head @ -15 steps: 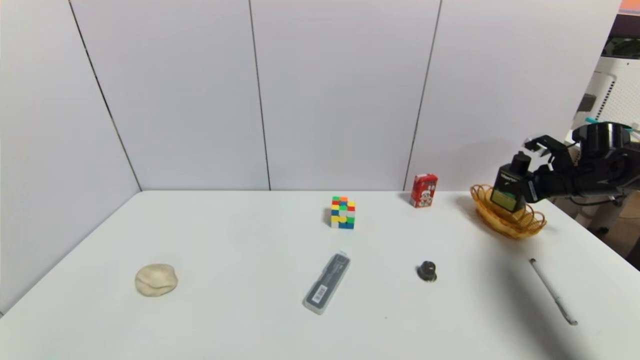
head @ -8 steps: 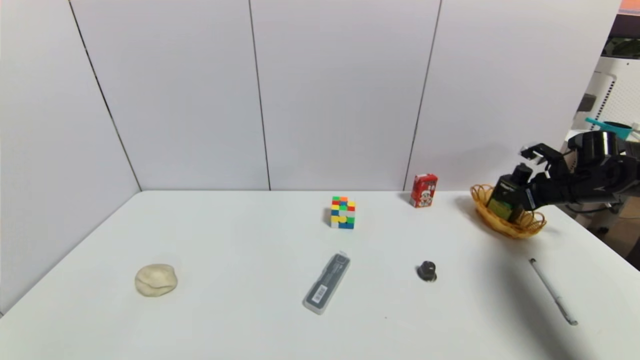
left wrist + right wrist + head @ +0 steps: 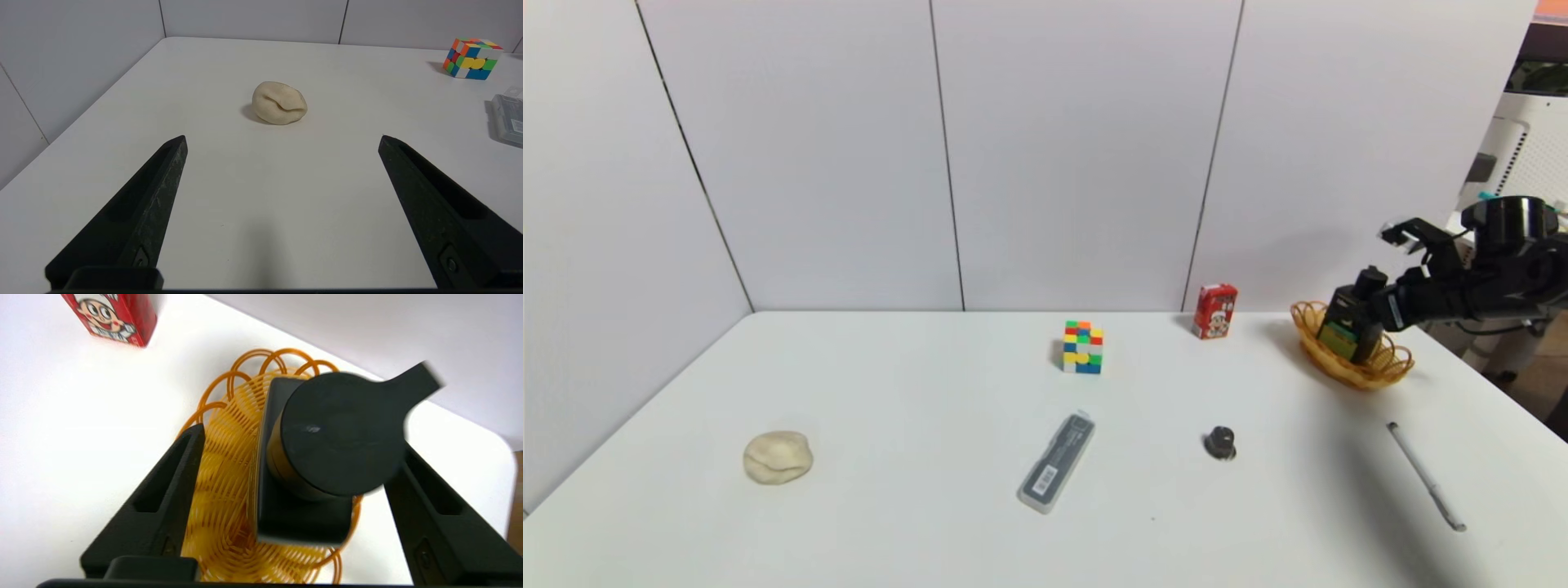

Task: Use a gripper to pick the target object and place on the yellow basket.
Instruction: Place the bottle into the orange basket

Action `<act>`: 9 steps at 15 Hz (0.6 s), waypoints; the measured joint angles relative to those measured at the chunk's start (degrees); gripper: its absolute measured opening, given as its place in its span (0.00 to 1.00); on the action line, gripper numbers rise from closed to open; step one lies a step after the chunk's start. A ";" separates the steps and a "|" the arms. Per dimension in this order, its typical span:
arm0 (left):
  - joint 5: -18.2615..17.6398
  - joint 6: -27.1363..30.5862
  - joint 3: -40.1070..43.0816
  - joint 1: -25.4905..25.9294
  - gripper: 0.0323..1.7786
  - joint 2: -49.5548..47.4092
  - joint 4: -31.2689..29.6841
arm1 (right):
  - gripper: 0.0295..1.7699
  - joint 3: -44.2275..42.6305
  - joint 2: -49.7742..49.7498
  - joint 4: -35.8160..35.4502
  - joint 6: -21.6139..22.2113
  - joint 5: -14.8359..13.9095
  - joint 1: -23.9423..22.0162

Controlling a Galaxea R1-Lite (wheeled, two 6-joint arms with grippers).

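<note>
The black pump bottle [image 3: 1347,328] with its green label stands tilted inside the yellow basket [image 3: 1390,369] at the table's far right. In the right wrist view the bottle's black pump top [image 3: 339,433] fills the middle, over the basket's orange loops [image 3: 220,473]. My right gripper [image 3: 1374,307] hovers over the bottle and is open. Its fingers [image 3: 171,486] straddle the bottle, and a clear gap shows beside the bottle's body. My left gripper [image 3: 282,139] is parked open over bare table, out of the head view.
A red carton [image 3: 1214,310] stands left of the basket. A colour cube [image 3: 1083,346], a grey pen case [image 3: 1056,462], a dark knob [image 3: 1220,442], a white pen [image 3: 1426,475] and a dough lump [image 3: 778,456] lie spread over the white table.
The right gripper lowered the bottle into the basket, then its wrist rose slightly. The bottle now rests lower, leaning in the basket.
</note>
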 joint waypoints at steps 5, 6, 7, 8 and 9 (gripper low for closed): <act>-0.02 0.00 0.00 0.00 0.95 0.00 0.02 | 0.88 2.01 -7.47 0.00 1.77 -0.12 0.20; -0.02 0.02 0.00 0.02 0.95 0.00 0.00 | 0.89 2.67 -9.53 -0.05 1.96 -0.12 0.33; -0.02 0.02 0.00 0.00 0.95 0.00 0.00 | 0.90 3.25 -11.85 -0.05 2.05 -0.11 0.38; -0.02 0.02 0.00 0.00 0.95 0.00 0.02 | 0.91 3.83 -14.30 -0.10 2.12 -0.09 0.39; 0.00 0.02 0.00 0.02 0.95 0.00 0.02 | 0.91 4.46 -16.59 -0.10 2.12 -0.09 0.39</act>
